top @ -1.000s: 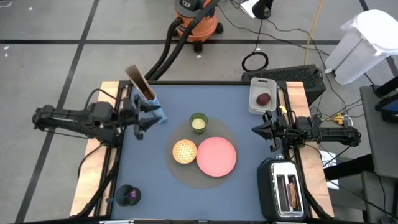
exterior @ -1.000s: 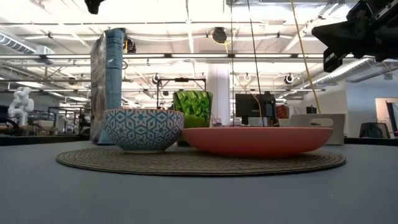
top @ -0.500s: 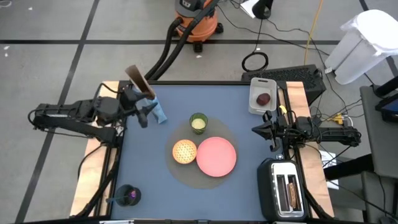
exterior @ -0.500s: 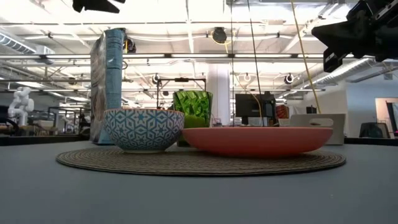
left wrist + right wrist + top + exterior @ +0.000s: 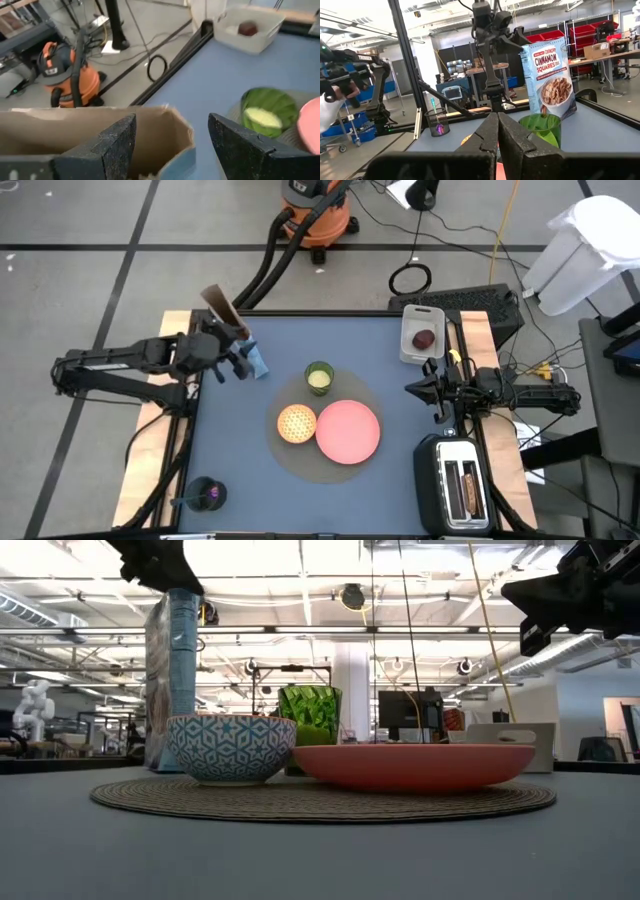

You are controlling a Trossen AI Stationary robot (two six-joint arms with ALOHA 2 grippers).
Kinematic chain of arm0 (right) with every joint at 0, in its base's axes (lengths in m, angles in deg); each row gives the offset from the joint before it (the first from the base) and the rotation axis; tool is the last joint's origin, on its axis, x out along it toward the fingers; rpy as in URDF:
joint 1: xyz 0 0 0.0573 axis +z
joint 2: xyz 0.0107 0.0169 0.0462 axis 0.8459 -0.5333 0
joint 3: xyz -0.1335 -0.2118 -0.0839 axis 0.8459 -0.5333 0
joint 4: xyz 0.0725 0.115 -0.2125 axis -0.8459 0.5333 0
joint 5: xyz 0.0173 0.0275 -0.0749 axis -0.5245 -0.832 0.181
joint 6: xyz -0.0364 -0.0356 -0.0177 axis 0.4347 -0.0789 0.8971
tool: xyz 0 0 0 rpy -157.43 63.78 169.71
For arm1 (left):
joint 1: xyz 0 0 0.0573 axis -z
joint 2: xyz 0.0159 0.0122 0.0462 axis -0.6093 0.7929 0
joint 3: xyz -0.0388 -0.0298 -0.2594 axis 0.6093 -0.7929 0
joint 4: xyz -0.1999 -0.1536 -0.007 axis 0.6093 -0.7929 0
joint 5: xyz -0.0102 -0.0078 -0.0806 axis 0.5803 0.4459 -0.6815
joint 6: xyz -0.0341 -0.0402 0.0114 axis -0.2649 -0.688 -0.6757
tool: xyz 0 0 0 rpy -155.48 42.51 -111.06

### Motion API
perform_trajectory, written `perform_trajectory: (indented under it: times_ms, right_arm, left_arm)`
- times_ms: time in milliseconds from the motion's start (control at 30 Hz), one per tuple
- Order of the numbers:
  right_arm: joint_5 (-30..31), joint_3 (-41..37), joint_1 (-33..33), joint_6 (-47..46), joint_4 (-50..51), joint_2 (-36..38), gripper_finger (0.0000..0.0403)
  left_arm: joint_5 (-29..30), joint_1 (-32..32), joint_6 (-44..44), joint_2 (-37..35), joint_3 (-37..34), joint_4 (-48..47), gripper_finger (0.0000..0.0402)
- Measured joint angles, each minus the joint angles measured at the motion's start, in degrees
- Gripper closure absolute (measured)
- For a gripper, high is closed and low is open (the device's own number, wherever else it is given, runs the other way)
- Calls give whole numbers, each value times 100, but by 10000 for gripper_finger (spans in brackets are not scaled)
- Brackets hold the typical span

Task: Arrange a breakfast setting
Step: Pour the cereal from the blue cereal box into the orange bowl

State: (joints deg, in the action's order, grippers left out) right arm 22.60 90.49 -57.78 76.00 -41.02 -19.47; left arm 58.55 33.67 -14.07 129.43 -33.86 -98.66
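The left gripper [image 5: 240,360] is seen held at the open top of the blue cereal box [image 5: 252,358], its fingers [image 5: 240,145] spread apart with the box's top edge between them; the box is left standing upright near the table's far left edge, just beside the round woven mat [image 5: 290,460]. On the mat, the small green cup [image 5: 319,377], the small orange bowl [image 5: 296,423] and the round pink plate [image 5: 348,430] are grouped close together. The dark-red fruit [image 5: 425,338] is shown in a white tray [image 5: 411,350] at the far right corner. The right gripper [image 5: 427,389] is kept shut and empty at the table's right edge, near a toaster [image 5: 458,485].
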Motion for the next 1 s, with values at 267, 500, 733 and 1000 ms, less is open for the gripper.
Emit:
perform_trajectory:
  times_ms: [267, 500, 733, 1000]
  right_arm:
    - [0, 0, 0, 0, -2, 0, 397]
    - [1, 0, 0, 0, -2, 0, 397]
    - [1, 0, 1, 0, -2, 0, 397]
    - [1, -1, 2, 0, -2, 0, 397]
  left_arm:
    - [-254, -39, -165, 39, 9, -398, 147]
    - [-441, -40, -49, 32, 9, -422, 156]
    - [-444, -40, -33, 32, 4, -427, 235]
    - [-492, -40, 158, 34, -2, -415, 318]
